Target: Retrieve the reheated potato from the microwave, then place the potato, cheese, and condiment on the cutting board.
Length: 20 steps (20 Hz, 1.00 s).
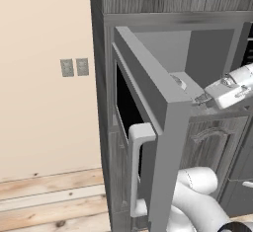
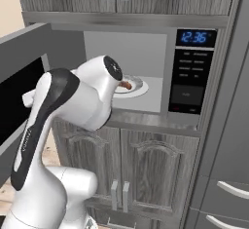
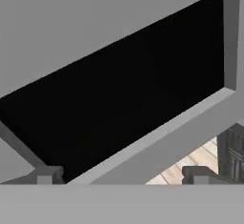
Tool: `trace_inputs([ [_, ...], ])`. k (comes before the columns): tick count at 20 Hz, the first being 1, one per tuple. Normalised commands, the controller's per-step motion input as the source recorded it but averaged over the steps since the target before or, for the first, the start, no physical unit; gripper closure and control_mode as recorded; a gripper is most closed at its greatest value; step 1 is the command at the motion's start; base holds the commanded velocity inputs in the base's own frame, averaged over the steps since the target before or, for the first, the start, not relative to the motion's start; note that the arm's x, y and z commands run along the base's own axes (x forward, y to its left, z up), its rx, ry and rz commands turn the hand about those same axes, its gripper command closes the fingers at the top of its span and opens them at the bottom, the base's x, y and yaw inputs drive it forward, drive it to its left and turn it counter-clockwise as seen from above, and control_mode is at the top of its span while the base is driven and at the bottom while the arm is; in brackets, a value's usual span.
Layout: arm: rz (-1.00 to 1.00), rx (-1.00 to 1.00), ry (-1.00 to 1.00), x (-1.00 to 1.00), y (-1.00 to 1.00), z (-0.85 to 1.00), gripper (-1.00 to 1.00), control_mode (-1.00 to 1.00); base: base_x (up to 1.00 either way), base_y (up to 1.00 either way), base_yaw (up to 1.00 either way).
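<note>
Microwave (image 2: 146, 72): door (image 1: 148, 107) swung wide open, pale bar handle (image 1: 136, 167) facing outward. Potato (image 2: 126, 85): on white plate (image 2: 138, 90) inside the cavity. Claw (image 3: 119, 178): against the door's dark window, fingers set wide apart, holding nothing.

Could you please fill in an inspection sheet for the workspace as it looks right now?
Surface: microwave cavity floor holds a white plate.
Job's things: microwave door swung wide open, pale bar handle facing out; a small tan-pink lump, likely the potato, sits on the plate, partly hidden by the arm.
Clutter: nothing seen.
Grippers: gripper close to the inner side of the door's dark window, fingertips apart, holding nothing.
Cables: nothing seen.
Surroundings: grey wood cabinets above and below, beige wall with outlets, wooden floor, microwave clock lit.
</note>
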Motion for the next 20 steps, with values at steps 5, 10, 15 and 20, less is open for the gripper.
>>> trace_inputs([
  [5, -0.02, -0.18, -0.29, 0.46, -0.29, -0.05, -1.0, -1.0, 0.0, 0.0, 0.0],
  [10, -0.14, -0.07, 0.15, 0.54, -0.33, 0.18, -1.0, -1.0, 0.0, 0.0, 0.0],
  [15, -0.15, 0.0, 0.29, 0.44, -0.32, 0.15, -1.0, -1.0, 0.0, 0.0, 0.0],
  [20, -0.1, -0.03, 0.08, 0.34, -0.34, -0.1, -1.0, -1.0, 0.0, 0.0, 0.0],
])
